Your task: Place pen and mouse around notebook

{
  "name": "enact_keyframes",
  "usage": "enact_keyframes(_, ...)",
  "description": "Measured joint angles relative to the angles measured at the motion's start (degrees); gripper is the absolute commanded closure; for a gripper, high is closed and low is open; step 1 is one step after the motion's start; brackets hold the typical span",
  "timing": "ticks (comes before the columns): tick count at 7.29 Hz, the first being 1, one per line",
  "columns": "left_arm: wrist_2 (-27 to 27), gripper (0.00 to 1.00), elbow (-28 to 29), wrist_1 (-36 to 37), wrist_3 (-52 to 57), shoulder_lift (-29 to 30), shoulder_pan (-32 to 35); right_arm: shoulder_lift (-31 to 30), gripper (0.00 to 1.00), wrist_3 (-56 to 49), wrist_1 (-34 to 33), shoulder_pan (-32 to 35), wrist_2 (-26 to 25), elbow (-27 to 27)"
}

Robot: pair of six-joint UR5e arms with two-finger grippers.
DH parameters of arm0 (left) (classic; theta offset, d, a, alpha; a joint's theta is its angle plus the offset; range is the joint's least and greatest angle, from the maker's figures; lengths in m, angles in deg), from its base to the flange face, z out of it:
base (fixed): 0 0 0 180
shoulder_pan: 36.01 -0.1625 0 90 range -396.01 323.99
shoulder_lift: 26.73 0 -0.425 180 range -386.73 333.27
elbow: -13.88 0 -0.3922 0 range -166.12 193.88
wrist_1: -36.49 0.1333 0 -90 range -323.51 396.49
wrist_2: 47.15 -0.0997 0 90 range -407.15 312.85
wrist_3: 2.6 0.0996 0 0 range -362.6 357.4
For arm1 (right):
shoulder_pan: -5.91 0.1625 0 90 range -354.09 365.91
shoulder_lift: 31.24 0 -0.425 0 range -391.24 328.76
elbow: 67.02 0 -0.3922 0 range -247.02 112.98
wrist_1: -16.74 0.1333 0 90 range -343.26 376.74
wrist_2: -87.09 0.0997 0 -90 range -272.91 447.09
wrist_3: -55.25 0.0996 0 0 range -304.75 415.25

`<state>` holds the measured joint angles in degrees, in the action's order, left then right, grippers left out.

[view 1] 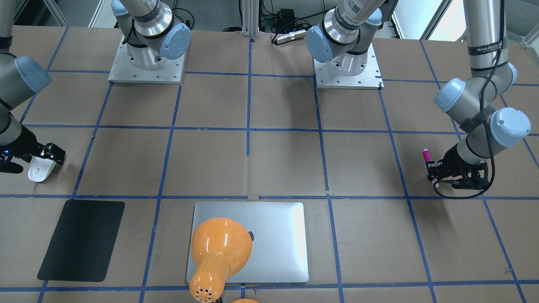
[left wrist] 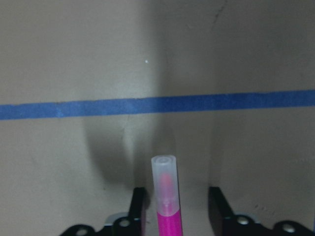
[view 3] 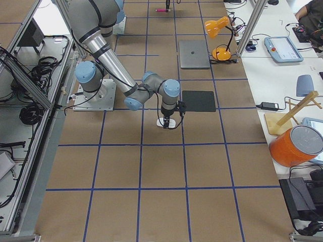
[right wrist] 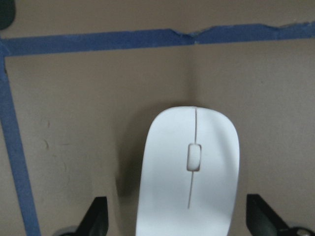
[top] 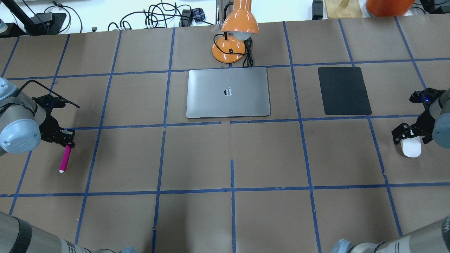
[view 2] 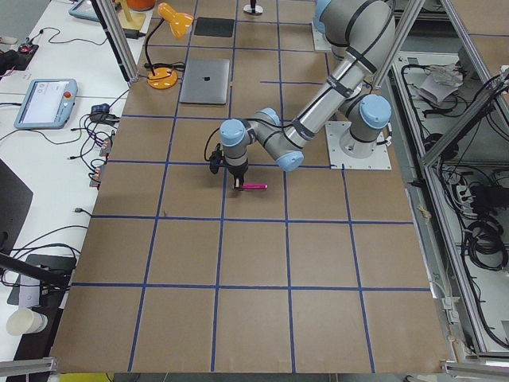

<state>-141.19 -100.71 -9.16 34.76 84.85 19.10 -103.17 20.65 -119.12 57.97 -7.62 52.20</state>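
The magenta pen lies flat on the table at the far left, also seen in the front view and the left side view. My left gripper is closing and lowered over the pen's far end; in the left wrist view the pen sits between the fingers with gaps on both sides. The white mouse rests at the far right. My right gripper is open and straddles it; the mouse lies clear of both fingers. The silver notebook lies closed at the table's far middle.
A black mat lies right of the notebook. An orange desk lamp stands just behind the notebook, its head hanging over the lid in the front view. Blue tape lines grid the brown table. Cables and gear lie beyond the far edge.
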Motion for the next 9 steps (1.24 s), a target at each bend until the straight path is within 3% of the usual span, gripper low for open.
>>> enact_keyframes(1,0.1,1.00,0.0,-0.1,0.0,-0.2,0.0,0.2,0.61,-0.1,-0.2,0.0,0.3,-0.1)
enact_keyframes(2,0.2,1.00,0.0,-0.3,-0.3,-0.4,0.1,0.3,0.83,-0.2,-0.4,0.0,0.3,-0.1)
enact_keyframes(3,0.4,1.00,0.4,-1.0,-1.8,-0.9,0.6,0.3,0.95,-0.2,-0.5,0.0,0.1,-0.3)
enact_keyframes(5,3.1,1.00,3.2,-6.0,-14.4,-2.8,4.6,0.0,0.94,0.3,-0.2,0.3,0.1,-2.3)
enact_keyframes(6,3.9,1.00,5.6,-9.5,-27.4,-3.5,9.2,-0.5,0.94,1.1,1.3,1.1,0.1,-4.6)
enact_keyframes(9,4.9,1.00,12.4,-13.3,-64.0,-2.5,26.0,1.3,0.95,6.5,12.4,10.1,0.8,-17.3)
